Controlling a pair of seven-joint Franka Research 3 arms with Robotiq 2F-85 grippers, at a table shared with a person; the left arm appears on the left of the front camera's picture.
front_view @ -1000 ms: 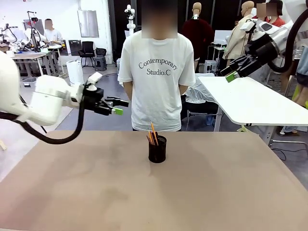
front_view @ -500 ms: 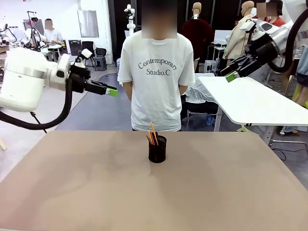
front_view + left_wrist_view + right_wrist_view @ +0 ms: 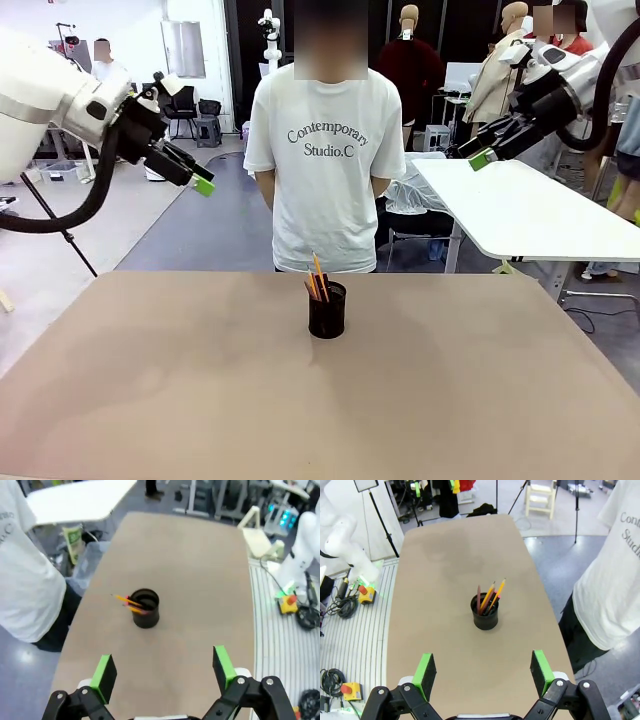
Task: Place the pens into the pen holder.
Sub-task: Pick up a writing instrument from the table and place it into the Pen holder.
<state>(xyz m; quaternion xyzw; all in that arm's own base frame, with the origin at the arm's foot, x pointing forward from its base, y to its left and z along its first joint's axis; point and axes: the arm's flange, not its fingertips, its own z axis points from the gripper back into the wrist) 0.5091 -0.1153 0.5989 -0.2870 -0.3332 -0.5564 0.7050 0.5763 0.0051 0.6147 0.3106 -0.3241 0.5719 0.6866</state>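
The black mesh pen holder [image 3: 327, 310] stands upright at the middle of the brown table [image 3: 470, 400], near its far edge. Several pens [image 3: 316, 275] stick out of its top, orange ones and a dark one, leaning together. From above, the holder [image 3: 485, 612] and pens [image 3: 490, 596] show in the right wrist view, and the holder [image 3: 145, 608] with pens [image 3: 127, 602] in the left wrist view. My left gripper [image 3: 200, 183] hangs high at the upper left, open and empty [image 3: 164, 669]. High at the upper right my right gripper [image 3: 480, 157] is open and empty too [image 3: 483, 672].
A person in a white T-shirt [image 3: 325, 150] stands just behind the table's far edge, arms behind the back. A white table [image 3: 530, 210] stands at the back right. Beside the table lies a ribbed floor mat with a yellow stop button [image 3: 346, 690].
My left arm has risen and swung back to the left, away from the table's middle. The right arm, the holder and the pens have not moved.
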